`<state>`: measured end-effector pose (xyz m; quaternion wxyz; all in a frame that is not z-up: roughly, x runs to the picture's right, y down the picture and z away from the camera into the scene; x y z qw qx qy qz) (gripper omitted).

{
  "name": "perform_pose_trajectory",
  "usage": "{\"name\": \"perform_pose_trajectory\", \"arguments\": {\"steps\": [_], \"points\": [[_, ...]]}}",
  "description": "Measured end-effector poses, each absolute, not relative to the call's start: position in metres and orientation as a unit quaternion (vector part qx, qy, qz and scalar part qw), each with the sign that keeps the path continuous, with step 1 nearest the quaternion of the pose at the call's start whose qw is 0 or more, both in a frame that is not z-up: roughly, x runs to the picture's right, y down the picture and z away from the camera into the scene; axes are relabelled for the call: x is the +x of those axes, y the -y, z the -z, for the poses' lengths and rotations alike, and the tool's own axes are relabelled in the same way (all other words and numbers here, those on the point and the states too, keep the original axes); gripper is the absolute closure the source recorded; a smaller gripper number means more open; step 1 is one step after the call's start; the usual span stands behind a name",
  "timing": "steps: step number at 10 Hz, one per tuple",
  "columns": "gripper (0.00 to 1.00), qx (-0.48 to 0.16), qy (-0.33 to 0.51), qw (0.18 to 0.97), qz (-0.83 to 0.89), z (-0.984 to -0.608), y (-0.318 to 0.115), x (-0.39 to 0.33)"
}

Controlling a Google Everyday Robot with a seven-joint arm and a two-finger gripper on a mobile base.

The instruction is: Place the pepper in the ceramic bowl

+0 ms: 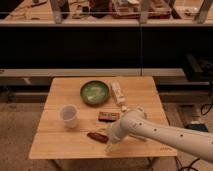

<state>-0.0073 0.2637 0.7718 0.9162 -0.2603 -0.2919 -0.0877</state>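
The pepper is a small dark red tapered thing lying on the wooden table near the front, left of centre. The ceramic bowl is green, round and shallow, at the back middle of the table. My gripper is at the end of the white arm that reaches in from the right. It is low over the table, right at the pepper's right end. The open fingers show.
A translucent white plastic cup stands at the left. A flat brown bar lies between bowl and pepper. A white tube-like object lies right of the bowl. Shelves and a dark counter stand behind the table.
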Motion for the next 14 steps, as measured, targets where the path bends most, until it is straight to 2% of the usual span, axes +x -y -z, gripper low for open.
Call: {"name": "perform_pose_trajectory", "arguments": {"steps": [5,7,9,10,11,14], "points": [[0.36,-0.248,0.301,0.918,0.067,-0.791,-0.246,-0.02],[0.46,-0.252,0.303,0.916,0.075,-0.796,-0.248,-0.021],[0.46,-0.268,0.294,0.913,0.088,-0.802,-0.258,-0.016],[0.5,-0.273,0.292,0.912,0.092,-0.804,-0.26,-0.016],[0.58,-0.276,0.29,0.911,0.097,-0.804,-0.26,-0.016],[0.9,-0.273,0.288,0.911,0.113,-0.797,-0.247,-0.021]]}}
